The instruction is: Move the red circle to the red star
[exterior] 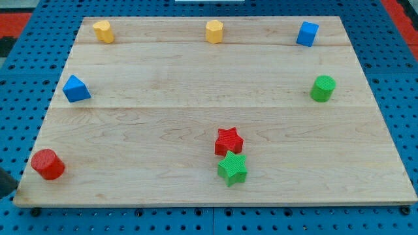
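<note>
The red circle (48, 164) stands near the board's bottom left corner. The red star (228, 141) lies right of the middle, low on the board, far to the right of the red circle. A green star (232, 168) touches the red star from below. A dark shape at the view's left edge looks like my rod. Its lower end, my tip (8, 194), sits just left of the red circle, off the board's edge and apart from the circle.
On the wooden board (150, 130) a yellow block (103, 31) stands at the top left and a yellow hexagon (214, 31) at the top middle. A blue cube (307, 33) stands at the top right. A green cylinder (322, 88) is at the right, a blue triangle (76, 89) at the left.
</note>
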You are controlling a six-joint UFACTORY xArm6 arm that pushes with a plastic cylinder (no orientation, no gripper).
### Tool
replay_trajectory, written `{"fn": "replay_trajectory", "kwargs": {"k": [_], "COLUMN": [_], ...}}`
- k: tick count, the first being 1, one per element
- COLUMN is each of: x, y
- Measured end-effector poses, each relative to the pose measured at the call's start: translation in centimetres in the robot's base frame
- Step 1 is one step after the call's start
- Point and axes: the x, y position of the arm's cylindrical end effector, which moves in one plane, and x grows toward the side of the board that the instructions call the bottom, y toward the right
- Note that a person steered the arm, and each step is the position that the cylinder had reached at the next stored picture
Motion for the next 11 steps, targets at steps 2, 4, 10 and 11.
{"fn": "replay_trajectory", "kwargs": {"k": [2,4,10,11], "x": [-5.6,-6.4,-15.2,-17.5], "y": [8.7,8.8,27.4,31.2]}}
